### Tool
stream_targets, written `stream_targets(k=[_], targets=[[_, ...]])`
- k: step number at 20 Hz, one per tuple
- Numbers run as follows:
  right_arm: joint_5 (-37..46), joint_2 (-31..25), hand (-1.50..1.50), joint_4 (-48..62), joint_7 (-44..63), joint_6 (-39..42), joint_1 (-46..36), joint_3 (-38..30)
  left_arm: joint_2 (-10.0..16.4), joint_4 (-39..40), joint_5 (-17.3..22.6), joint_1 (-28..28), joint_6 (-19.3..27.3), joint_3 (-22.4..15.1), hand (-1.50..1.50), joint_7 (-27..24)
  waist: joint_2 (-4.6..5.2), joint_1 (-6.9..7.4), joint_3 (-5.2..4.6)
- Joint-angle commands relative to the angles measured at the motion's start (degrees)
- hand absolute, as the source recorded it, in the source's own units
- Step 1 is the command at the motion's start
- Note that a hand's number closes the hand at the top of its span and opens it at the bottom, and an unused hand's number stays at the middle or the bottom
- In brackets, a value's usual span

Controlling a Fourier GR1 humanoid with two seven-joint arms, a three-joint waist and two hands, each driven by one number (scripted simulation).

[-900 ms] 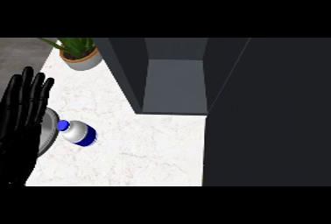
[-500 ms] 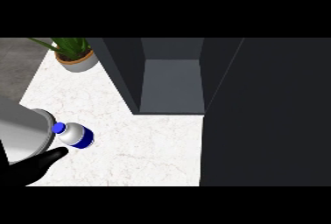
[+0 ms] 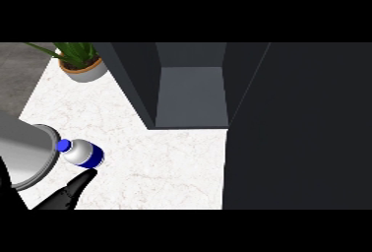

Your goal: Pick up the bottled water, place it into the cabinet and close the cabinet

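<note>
Here, the bottled water [image 3: 81,153] lies on the counter [image 3: 160,162], left of the open cabinet [image 3: 193,93].
The left hand [image 3: 65,197] (only a black sliver shows, beside a grey, round-rimmed object) sits just below it; clenched or released, I cannot tell.

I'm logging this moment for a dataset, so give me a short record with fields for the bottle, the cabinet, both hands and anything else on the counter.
bottled water: on the counter, lower left, blue cap at its upper left, not in the cabinet
cabinet: open, top centre
left hand: close below the bottle, contact unclear
right hand: not in view
potted plant: counter's upper left corner
</note>
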Motion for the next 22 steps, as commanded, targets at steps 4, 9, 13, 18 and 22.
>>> stream_targets(k=[4,9,13,18,22], targets=[[-0.63,1.05,-1.50,-7.42,-3.56,4.01,12.71,1.65,-0.14,-4.78,-12.47,4.21,9.55,-13.33,-1.50,4.66,0.09,-0.17,0.05],[-2.77,0.32,-1.50,-10.67,-0.66,4.38,14.35,-0.73,-0.14,-4.20,-11.05,8.57,11.66,-17.03,-1.50,0.64,0.09,0.17,-0.05],[-6.83,-0.83,-1.50,-12.28,-2.11,6.94,17.24,-4.05,-0.14,-3.67,-16.43,8.96,14.12,-20.73,-1.50,3.15,0.10,-0.14,0.01],[-6.18,-0.40,-1.50,-10.45,-6.66,9.37,19.99,-4.38,0.26,-2.43,-10.42,7.85,12.69,-15.27,-1.50,2.07,0.13,-0.06,-0.05],[-5.58,0.00,-1.50,-12.91,-7.79,9.44,22.93,-4.62,-0.11,1.84,-6.55,9.88,14.75,-15.35,-1.50,-2.08,0.04,-0.09,-0.11]])
